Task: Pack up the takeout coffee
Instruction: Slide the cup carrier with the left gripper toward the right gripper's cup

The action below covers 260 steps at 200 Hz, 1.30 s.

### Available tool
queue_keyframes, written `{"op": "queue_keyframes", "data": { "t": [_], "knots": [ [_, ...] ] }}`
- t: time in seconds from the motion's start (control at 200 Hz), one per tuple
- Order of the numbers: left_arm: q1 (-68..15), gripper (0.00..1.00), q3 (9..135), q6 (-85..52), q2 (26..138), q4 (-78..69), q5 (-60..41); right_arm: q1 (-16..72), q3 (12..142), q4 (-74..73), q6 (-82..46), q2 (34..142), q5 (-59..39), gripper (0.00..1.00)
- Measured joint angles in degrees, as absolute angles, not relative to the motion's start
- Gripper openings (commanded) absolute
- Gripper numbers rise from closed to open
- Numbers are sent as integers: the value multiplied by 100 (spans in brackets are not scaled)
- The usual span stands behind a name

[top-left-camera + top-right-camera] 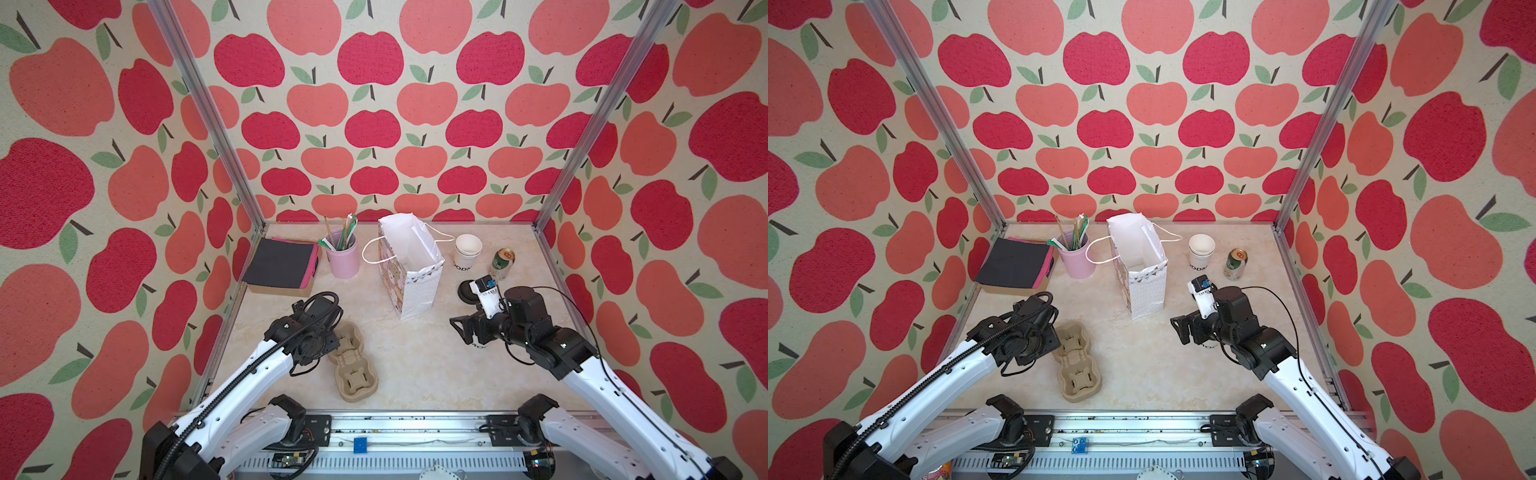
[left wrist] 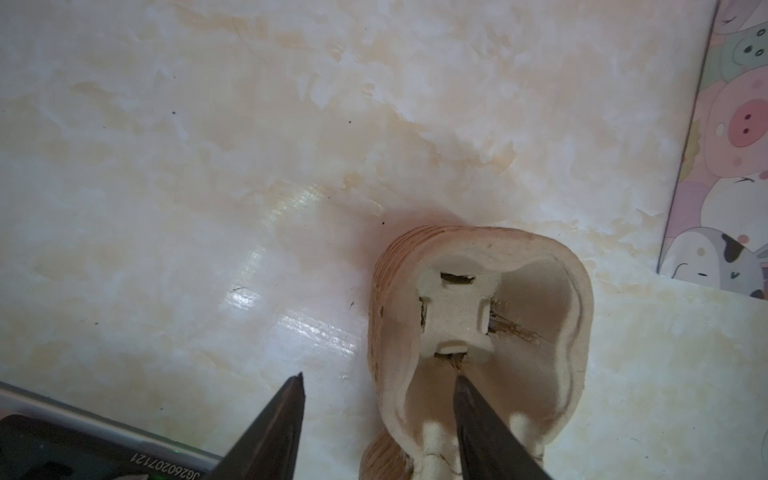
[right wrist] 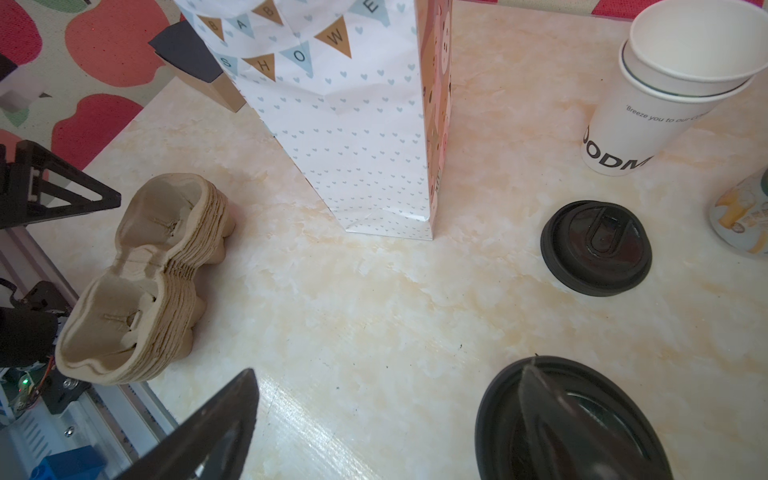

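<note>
Fingers of left gripper [image 2: 378,376] spread astride cup carrier [image 2: 453,316] wall; right gripper [image 3: 388,368] fingers spread wide (one above takeout coffee [image 3: 498,411] lid).

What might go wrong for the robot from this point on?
The left gripper straddles one wall of the nested cup carriers; closing and lifting may bring up several at once. One finger of the open right gripper seems to hang over the lid of the takeout coffee; descending could tip the cup. The paper bag stands tall and narrow; a nudge might topple it.
</note>
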State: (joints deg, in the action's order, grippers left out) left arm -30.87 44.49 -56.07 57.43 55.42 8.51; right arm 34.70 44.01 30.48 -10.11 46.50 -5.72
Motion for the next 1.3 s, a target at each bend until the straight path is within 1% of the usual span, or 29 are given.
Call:
{"op": "queue_keyframes", "data": {
  "t": [0.295,0.415,0.67,0.78,0.976,1.301],
  "knots": [
    [-3087,45,4189,-5629,6237,5201,676,3470,4401,3050,-1011,4650,-569,99],
    [-3087,38,4091,-5686,6436,4987,593,3470,4401,3050,-1011,4652,-569,99],
    [-3135,21,4032,-5811,6740,4689,464,3470,4401,3050,-1011,4652,-567,99],
    [-3291,16,4058,-5929,6823,4565,484,3470,4401,3050,-1009,4652,-567,99],
    [-3710,9,4224,-6281,7131,4307,510,3470,4401,3052,-1009,4652,-567,99],
    [-4834,8,4799,-7297,7955,3938,556,3470,4401,3118,-985,4525,-392,99]
  ]
}}
